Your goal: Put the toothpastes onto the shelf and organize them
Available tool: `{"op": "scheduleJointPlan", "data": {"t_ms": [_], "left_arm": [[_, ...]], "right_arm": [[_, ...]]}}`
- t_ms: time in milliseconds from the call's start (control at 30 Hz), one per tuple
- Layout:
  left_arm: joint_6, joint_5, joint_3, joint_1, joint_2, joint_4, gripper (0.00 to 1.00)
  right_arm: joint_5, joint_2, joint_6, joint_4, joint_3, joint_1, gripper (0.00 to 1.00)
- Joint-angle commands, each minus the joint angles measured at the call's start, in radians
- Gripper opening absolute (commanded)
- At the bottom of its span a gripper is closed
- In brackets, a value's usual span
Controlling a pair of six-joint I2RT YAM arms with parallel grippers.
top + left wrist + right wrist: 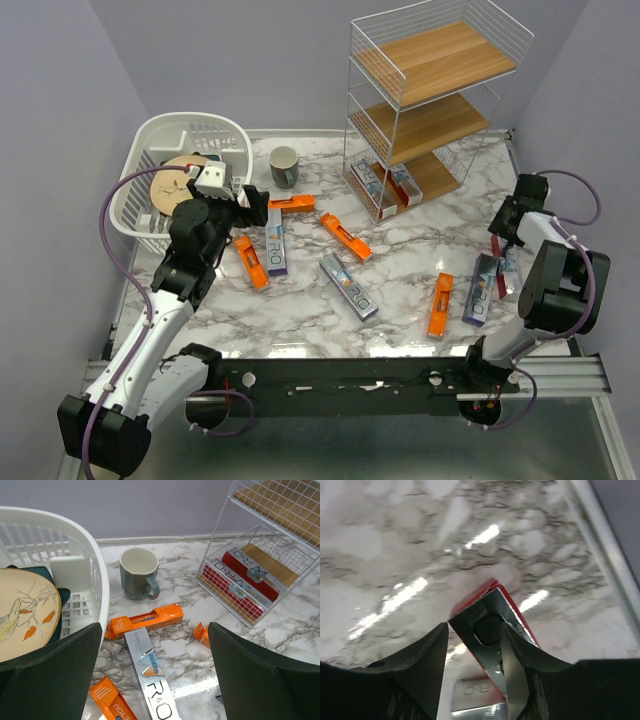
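Several toothpaste boxes lie on the marble table: orange ones (345, 237) (251, 262) (440, 304) and silver ones (348, 286) (480, 290). Two more boxes (380, 185) lie on the bottom board of the white wire shelf (430, 70), also seen in the left wrist view (240, 580). My left gripper (255, 208) is open beside the basket, above a silver box (150, 675) and an orange box (145, 620). My right gripper (503, 245) at the right table edge is shut on a red-edged silver toothpaste box (487, 625), held tilted between its fingers.
A white plastic basket (190, 135) with a wooden plate (175, 185) stands at the back left. A grey mug (284, 166) stands between the basket and the shelf. The table's metal edge (605, 550) runs close to the right gripper.
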Motion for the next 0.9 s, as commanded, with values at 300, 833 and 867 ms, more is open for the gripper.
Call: {"op": "scheduleJointPlan", "data": {"t_ms": [300,833,867], "left_arm": [[0.035,-0.022,0.021,-0.003,0.019,-0.01,0.99],[0.029,-0.018,0.02,-0.003,0.002,-0.008,0.99],[0.027,-0.018,0.02,-0.003,0.002,-0.01,0.99]], "right_arm": [[-0.006,0.11,-0.001,-0.023,0.172,0.29,0.57],[0.02,-0.333,0.368,-0.044,-0.153,-0.007,0.8],[0.004,-0.341,0.382,-0.046,-0.165,-0.034,0.81]]}}
